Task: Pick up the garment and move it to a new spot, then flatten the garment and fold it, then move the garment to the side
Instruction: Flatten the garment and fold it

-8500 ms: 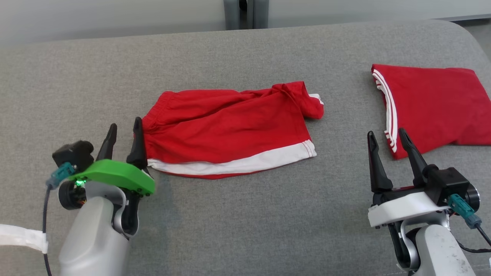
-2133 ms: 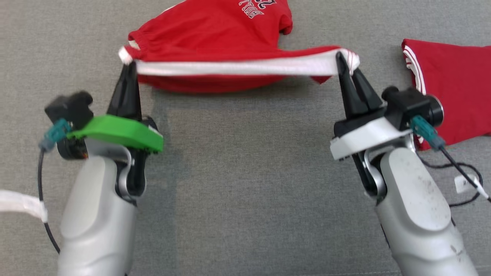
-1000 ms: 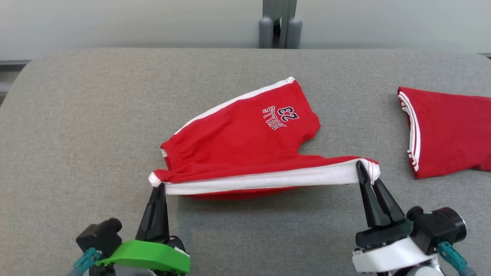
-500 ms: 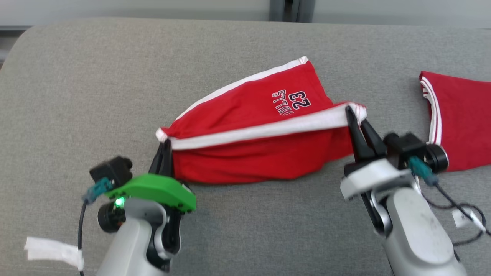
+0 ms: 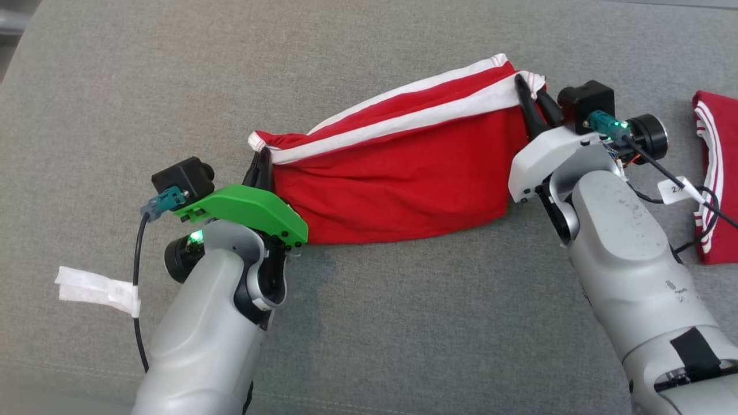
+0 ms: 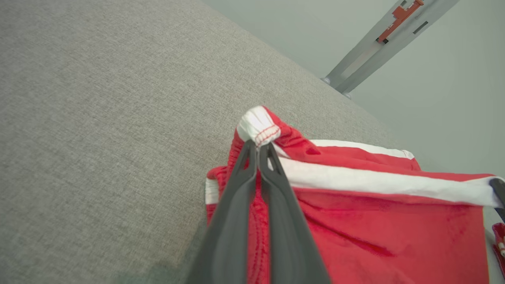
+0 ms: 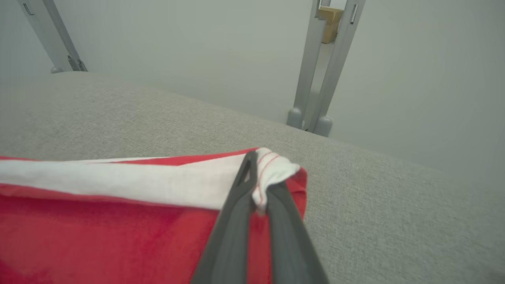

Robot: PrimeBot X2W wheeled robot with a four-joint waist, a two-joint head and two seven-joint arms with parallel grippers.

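The garment (image 5: 398, 173) is a pair of red shorts with white side stripes, lying folded over on the grey surface. My left gripper (image 5: 262, 158) is shut on its left corner, where the white stripe ends. My right gripper (image 5: 524, 86) is shut on the stripe's right end, farther back. Between them the white-striped edge is stretched taut, lying close along the other striped edge. In the left wrist view the fingers (image 6: 258, 144) pinch a bunched white corner of the garment (image 6: 375, 221). In the right wrist view the gripper (image 7: 256, 165) clamps the white hem of the garment (image 7: 98, 232).
A second red garment with white stripes (image 5: 715, 173) lies at the right edge. The grey padded surface (image 5: 403, 323) has free room in front of the shorts. Cables with a white tag (image 5: 674, 190) hang by my right wrist. Metal posts (image 7: 327, 71) stand beyond the far edge.
Both grippers have carried the held striped edge away from me, over the rest of the shorts, and the printed number is now covered. The head camera has tilted down.
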